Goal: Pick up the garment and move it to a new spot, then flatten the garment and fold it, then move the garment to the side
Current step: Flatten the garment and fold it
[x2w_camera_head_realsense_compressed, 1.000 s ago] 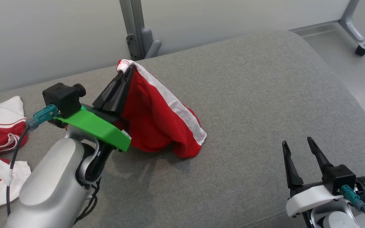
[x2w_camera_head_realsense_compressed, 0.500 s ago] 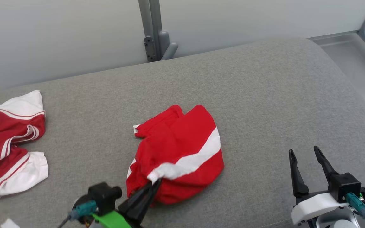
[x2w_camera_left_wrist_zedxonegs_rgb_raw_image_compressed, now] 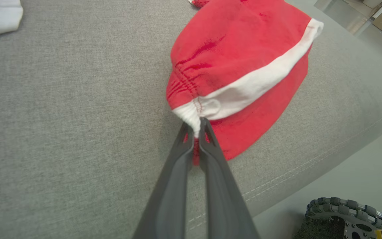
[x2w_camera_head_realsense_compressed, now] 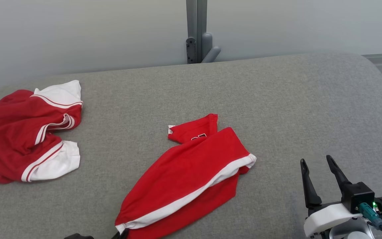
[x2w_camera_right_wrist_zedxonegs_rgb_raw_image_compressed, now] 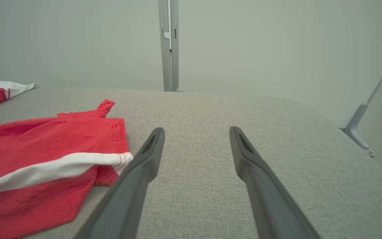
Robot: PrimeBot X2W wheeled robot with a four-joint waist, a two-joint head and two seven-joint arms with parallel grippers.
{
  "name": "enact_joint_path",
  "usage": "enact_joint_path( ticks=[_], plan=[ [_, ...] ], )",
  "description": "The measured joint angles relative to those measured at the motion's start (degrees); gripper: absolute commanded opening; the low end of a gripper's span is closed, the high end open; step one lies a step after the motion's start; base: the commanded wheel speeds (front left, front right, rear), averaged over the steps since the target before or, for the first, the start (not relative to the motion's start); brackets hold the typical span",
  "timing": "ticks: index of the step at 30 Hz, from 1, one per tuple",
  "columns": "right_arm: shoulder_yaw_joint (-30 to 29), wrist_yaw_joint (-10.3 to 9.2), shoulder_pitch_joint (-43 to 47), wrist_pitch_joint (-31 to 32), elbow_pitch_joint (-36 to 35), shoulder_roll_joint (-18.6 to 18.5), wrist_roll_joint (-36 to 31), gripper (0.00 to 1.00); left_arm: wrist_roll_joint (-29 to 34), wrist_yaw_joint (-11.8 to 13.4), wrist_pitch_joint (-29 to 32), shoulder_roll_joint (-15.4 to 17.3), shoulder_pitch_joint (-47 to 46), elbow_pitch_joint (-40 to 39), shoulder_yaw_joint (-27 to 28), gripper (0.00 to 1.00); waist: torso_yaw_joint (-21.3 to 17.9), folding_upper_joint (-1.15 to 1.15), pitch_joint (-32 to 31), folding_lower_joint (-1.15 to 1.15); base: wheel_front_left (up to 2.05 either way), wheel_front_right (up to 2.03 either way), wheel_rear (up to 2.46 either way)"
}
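The right gripper (x2w_camera_head_realsense_compressed: 315,159) stands with its jaws spread wide, fingers over the grey cushion (x2w_camera_head_realsense_compressed: 293,99). To the left of those jaws the red garment (x2w_camera_head_realsense_compressed: 191,169) lies stretched on a slant. Its white band runs from the corner nearest them down to the bottom edge, where it meets the dark tip of the left gripper (x2w_camera_head_realsense_compressed: 122,234). Far left of both jaws lies a second red-and-white garment (x2w_camera_head_realsense_compressed: 18,132).

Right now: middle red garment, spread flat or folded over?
Folded over, not flat: the red garment lies doubled on itself, layers overlapping, its white-edged corner pinched in the shut left gripper.
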Motion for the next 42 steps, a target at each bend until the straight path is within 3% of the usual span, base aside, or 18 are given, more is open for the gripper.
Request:
enact_joint_path(
  ticks=[14,16,18,19,20,25,30,36,42],
  plan=[
    [0.3,0.00,0.1,0.0,0.5,0.0,0.0,1.00,4.1,-2.3,-0.5,-3.1,3.5,3.6,11.1,0.00,1.7,0.00,-0.5,0.00,0.00,0.00,0.00],
    [0.2,0.00,0.2,0.0,0.6,0.0,0.0,1.00,4.9,-2.4,-0.5,-3.5,3.9,3.9,12.8,0.17,1.5,0.00,-0.4,0.00,0.00,0.00,0.00],
    [0.3,0.00,0.2,0.0,0.7,0.0,0.0,1.00,6.0,-2.4,-0.5,-4.0,4.3,4.2,14.0,0.45,1.4,0.00,-0.4,0.00,0.00,0.00,0.00],
    [0.3,0.00,0.2,0.0,0.7,0.0,0.0,1.00,6.2,-2.4,-0.5,-4.2,4.5,4.3,14.4,0.93,1.3,0.00,-0.4,0.00,0.00,0.00,0.00],
    [0.4,0.00,0.2,0.0,0.8,0.0,0.1,1.00,6.5,-2.4,-0.5,-4.4,4.7,4.4,14.9,1.00,1.2,0.00,-0.4,0.00,0.00,0.00,0.00],
    [0.4,0.00,0.2,0.0,0.7,0.0,0.4,1.00,7.5,-2.6,-0.5,-5.6,5.2,3.7,17.7,1.00,0.8,0.00,-0.2,0.00,0.00,0.00,0.00],
    [-0.4,0.00,0.5,0.0,0.2,0.0,0.4,1.00,11.1,-2.1,-0.5,-7.7,7.3,-1.3,24.0,1.00,1.2,0.00,-0.5,0.00,0.00,0.00,0.00],
    [-0.7,0.00,0.7,0.0,-1.8,0.0,-1.3,1.00,17.8,-0.6,-0.5,-12.5,10.6,-9.7,32.6,1.00,2.2,0.00,-1.1,0.00,0.00,0.00,0.00],
    [-1.7,0.00,1.4,0.0,-3.4,0.0,-2.8,1.00,24.6,-1.3,-0.6,-18.1,12.8,-15.4,38.6,1.00,3.4,0.00,-2.2,0.00,0.00,0.00,0.00]
  ],
)
